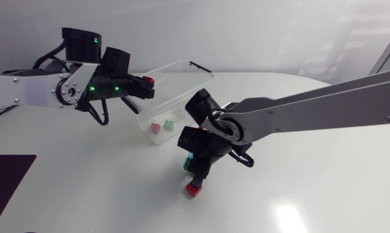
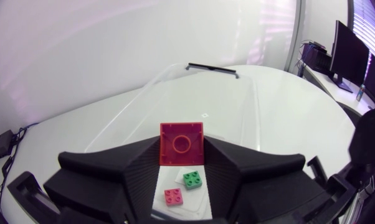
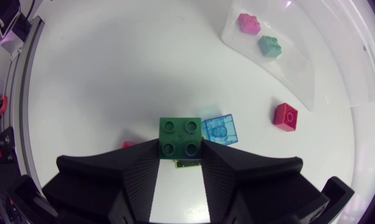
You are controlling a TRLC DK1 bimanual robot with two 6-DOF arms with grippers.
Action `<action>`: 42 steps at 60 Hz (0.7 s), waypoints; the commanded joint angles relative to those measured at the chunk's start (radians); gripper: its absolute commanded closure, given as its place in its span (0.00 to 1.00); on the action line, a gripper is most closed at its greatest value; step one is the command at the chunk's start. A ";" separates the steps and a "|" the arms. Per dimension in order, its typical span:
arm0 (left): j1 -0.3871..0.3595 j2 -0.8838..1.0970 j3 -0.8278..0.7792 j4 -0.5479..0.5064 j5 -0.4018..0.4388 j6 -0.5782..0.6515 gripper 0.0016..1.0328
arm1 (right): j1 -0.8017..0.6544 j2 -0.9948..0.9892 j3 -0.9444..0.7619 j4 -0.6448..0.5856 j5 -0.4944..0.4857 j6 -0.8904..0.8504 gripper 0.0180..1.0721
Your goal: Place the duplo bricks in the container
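Note:
My left gripper [image 1: 145,83] is shut on a red brick [image 2: 182,143] and hangs over the clear plastic container [image 1: 182,84]. Inside the container lie a pink brick [image 2: 173,197] and a green brick [image 2: 192,180]. In front of the container, low over the table, my right gripper [image 3: 180,152] is shut on a dark green brick [image 3: 180,138]. A yellow-green brick [image 3: 187,163] shows partly under it. A clear blue brick [image 3: 220,129] lies right beside the green one. Another red brick [image 3: 286,116] rests between this gripper and the container.
One more red brick [image 1: 194,189] lies on the white table [image 1: 311,194] just beside my right gripper, on the side away from the container. A dark mat [image 1: 7,175] covers the table's front left corner.

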 commanded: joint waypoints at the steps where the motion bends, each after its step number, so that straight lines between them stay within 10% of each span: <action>1: 0.001 0.077 0.046 0.030 -0.033 -0.026 0.59 | 0.001 -0.066 -0.003 -0.035 0.003 -0.003 0.80; 7: 0.005 0.108 0.069 0.027 -0.056 -0.028 0.19 | -0.004 -0.117 0.009 -0.059 0.003 0.005 0.80; 12: 0.006 0.094 0.063 0.025 -0.060 -0.029 0.07 | -0.024 -0.154 0.033 -0.067 0.002 0.008 0.80; 42: -0.075 -0.288 -0.162 -0.179 -0.043 -0.006 0.05 | -0.154 -0.057 0.373 -0.070 -0.009 0.126 0.80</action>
